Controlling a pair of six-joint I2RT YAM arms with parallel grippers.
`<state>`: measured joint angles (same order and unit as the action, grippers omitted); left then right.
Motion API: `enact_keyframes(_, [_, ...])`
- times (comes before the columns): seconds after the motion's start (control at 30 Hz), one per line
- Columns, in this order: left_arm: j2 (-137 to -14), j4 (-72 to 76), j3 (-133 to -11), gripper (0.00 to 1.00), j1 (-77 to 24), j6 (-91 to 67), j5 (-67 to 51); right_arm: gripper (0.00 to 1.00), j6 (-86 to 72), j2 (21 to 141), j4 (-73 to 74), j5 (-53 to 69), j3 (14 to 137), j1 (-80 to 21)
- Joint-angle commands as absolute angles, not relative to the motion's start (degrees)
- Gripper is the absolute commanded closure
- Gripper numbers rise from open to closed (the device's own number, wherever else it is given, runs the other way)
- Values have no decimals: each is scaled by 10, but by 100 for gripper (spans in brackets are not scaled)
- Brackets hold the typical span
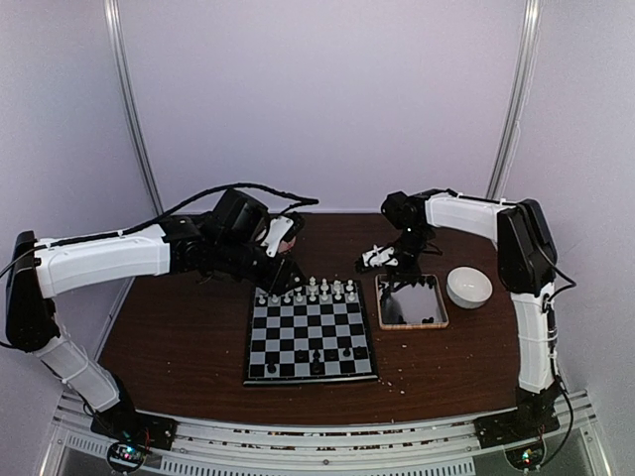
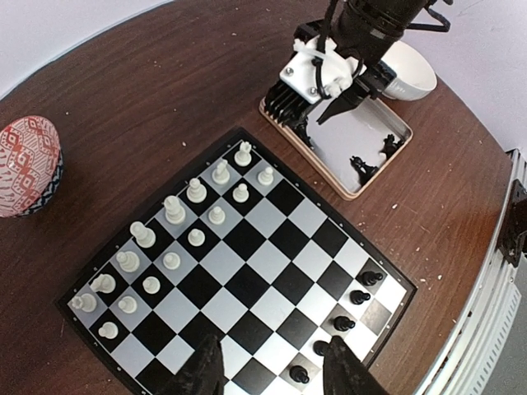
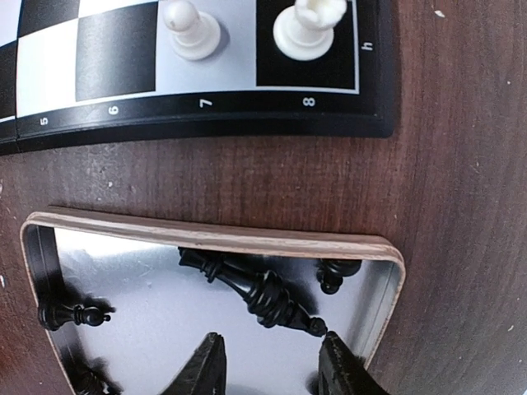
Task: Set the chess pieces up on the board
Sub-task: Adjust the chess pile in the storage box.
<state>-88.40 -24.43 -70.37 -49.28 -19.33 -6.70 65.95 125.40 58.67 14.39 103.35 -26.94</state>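
The left end effector (image 2: 272,372) hovers over the left edge of the board (image 1: 310,342), fingers spread with nothing between them. The board lies mid-worktop (image 1: 179,337). White chess pieces (image 2: 196,191) fill its two far rows, and a few black chess pieces (image 2: 360,297) stand along the near side. Just right of it, the tray (image 3: 222,237) holds more black ones. The right end effector (image 3: 272,366) hangs over the tray, spread and empty, with a fallen piece (image 3: 263,295) seemingly brushing one fingertip.

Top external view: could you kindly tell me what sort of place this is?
Probably a robotics lab test cell: a left arm and right arm bolted to a metal rail at the table edge, plain white enclosure walls, and a staged board.
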Motion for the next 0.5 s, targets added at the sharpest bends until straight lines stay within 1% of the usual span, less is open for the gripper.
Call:
enact_keyframes(0.0, [-876,-222,-703,58,-490,-198,-74,60,673,1271,621,129,1054,-279])
enact_keyframes(0.23, [-884,-220,-705,58,-490,-197,-81,61,679,1315,675,99,1089,-291])
enact_keyframes(0.47, [-889,-215,-702,58,-490,-197,-86,63,671,1325,686,81,1088,-292])
